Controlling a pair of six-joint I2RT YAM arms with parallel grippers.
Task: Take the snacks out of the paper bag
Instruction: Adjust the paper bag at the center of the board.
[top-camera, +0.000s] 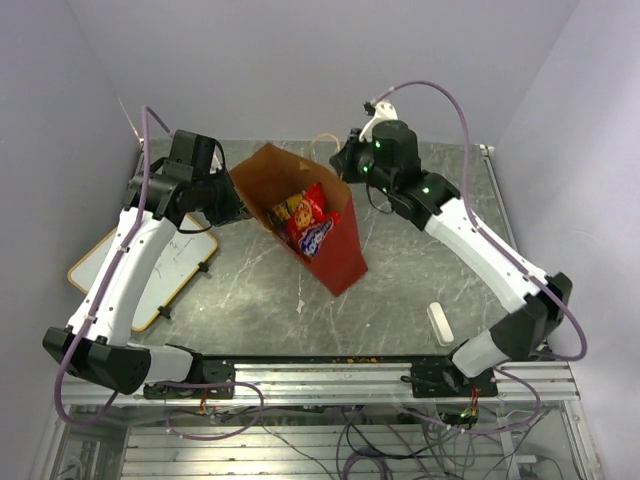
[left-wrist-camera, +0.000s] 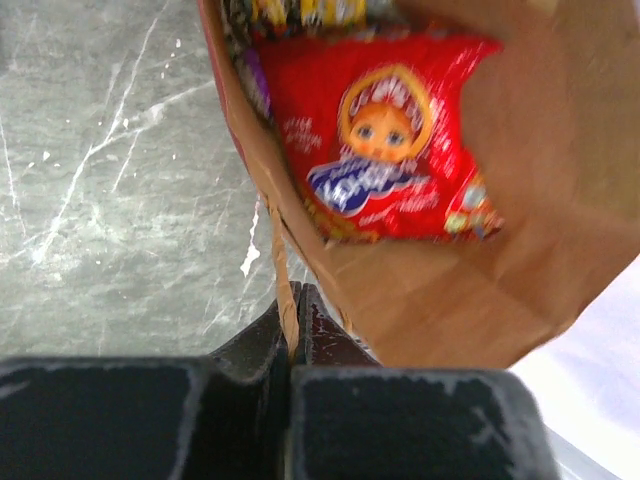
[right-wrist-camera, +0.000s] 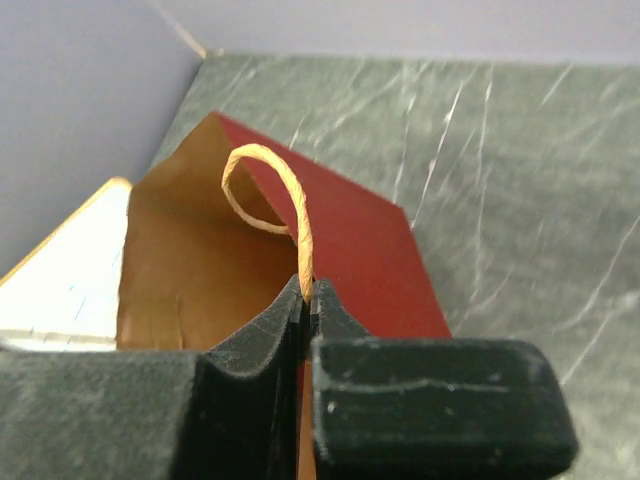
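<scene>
Left wrist view shows red packet (left-wrist-camera: 390, 140); right fingers (right-wrist-camera: 260, 340) (closed) pinch handle (right-wrist-camera: 290, 200).

I see the bag (top-camera: 340, 250) mid-table (top-camera: 420, 270), between my left gripper (left-wrist-camera: 297, 300) and right gripper (right-wrist-camera: 308, 295), with the packet (top-camera: 312, 228) inside it. The whiteboard (top-camera: 180, 265) lies off to its left and the block (top-camera: 439, 323) at front right.

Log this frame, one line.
left gripper shut on handle of paper bag | right gripper shut on other handle | bag mouth open | red packet, candy wrappers inside | no snacks out
</scene>
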